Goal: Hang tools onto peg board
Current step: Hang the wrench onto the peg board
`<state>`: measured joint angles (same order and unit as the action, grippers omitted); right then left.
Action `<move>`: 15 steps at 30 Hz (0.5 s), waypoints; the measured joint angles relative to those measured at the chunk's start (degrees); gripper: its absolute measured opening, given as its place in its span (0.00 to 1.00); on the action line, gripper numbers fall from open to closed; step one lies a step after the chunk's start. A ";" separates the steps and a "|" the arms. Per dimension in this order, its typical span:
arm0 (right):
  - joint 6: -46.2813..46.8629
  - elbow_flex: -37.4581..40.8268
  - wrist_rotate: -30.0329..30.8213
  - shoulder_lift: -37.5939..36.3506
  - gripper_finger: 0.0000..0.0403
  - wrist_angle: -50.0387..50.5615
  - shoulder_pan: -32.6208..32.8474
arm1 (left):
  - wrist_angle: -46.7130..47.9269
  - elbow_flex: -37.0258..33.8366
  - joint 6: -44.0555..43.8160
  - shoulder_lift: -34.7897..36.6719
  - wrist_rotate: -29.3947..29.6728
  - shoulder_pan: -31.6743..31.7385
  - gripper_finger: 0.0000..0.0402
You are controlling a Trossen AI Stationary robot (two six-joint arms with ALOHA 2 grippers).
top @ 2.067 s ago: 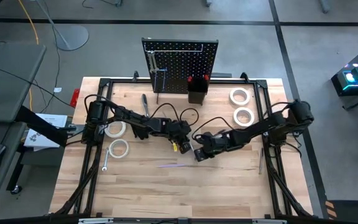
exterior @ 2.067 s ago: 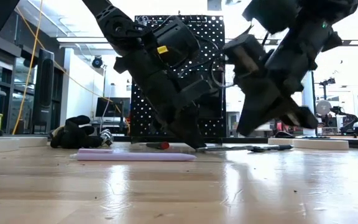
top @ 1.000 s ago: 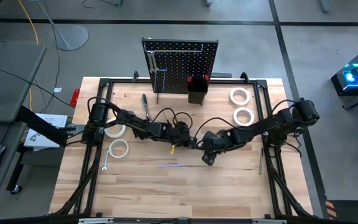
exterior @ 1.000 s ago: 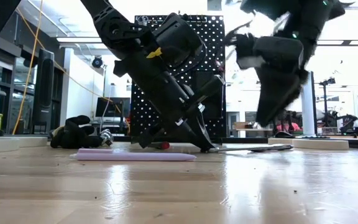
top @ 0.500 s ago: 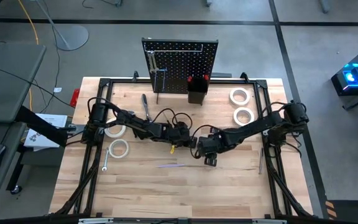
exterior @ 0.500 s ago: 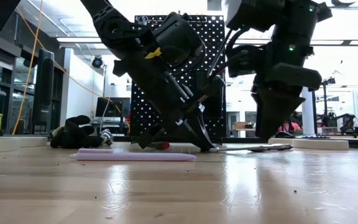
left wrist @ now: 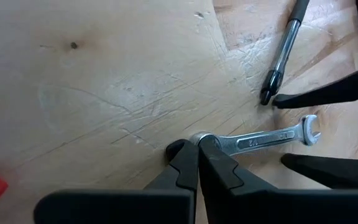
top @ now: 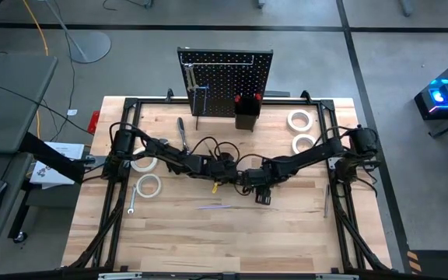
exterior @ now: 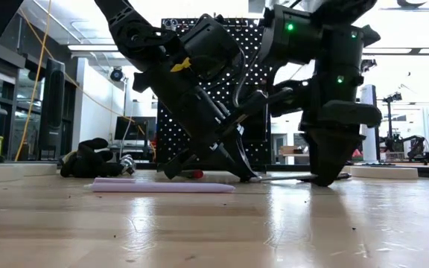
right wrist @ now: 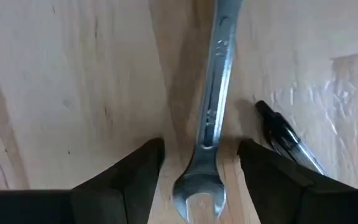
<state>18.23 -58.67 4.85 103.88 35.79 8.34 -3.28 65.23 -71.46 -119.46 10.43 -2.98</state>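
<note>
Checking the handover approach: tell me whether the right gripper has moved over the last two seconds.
Yes. In the high view the right gripper has shifted slightly right; its jaws now straddle the silver wrench.

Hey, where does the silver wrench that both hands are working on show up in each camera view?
High view: the silver open-ended wrench is hidden under the two hands at table centre.
Low view: thin silver bar flat on the wood.
Left wrist view: wrench, ring end at the shut left hand.
Right wrist view: wrench between the open right hand's fingers.
Shared landmark: the black pen beside it.
</note>
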 joint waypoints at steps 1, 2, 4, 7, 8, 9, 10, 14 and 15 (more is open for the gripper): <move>-0.34 -0.04 0.14 0.55 0.54 0.01 0.04 | 0.02 0.00 -0.03 0.00 0.07 0.00 0.00; -0.32 -0.11 0.46 1.37 0.53 0.04 0.05 | 0.03 0.00 -0.02 0.00 0.09 0.00 0.00; -0.26 -0.27 0.78 2.61 0.51 0.39 0.06 | 0.08 0.00 -0.07 0.00 0.24 0.00 0.00; 0.68 -0.48 1.79 4.20 0.43 1.42 0.12 | 0.23 -0.07 -0.63 0.04 0.44 0.00 0.00; 0.86 -0.54 2.30 4.53 0.40 1.49 0.13 | 0.23 -0.07 -0.73 0.04 0.44 -0.03 0.00; 0.82 -0.56 2.82 4.73 0.36 1.55 0.13 | 0.23 -0.07 -0.74 0.04 0.44 -0.04 0.00; 0.74 -0.57 3.46 4.80 0.31 1.58 0.13 | 0.21 -0.07 -0.73 0.04 0.44 -0.04 0.00; 1.05 -0.30 5.88 4.81 0.08 0.74 0.21 | -0.49 -0.17 -0.72 0.06 -0.04 -0.02 0.00; 1.17 -0.28 5.87 4.81 0.05 0.54 0.21 | -0.58 -0.19 -0.48 0.11 -0.09 0.00 0.00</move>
<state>19.40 -58.95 10.72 108.68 36.32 8.56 -3.86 65.04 -71.94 -119.35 10.35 -2.99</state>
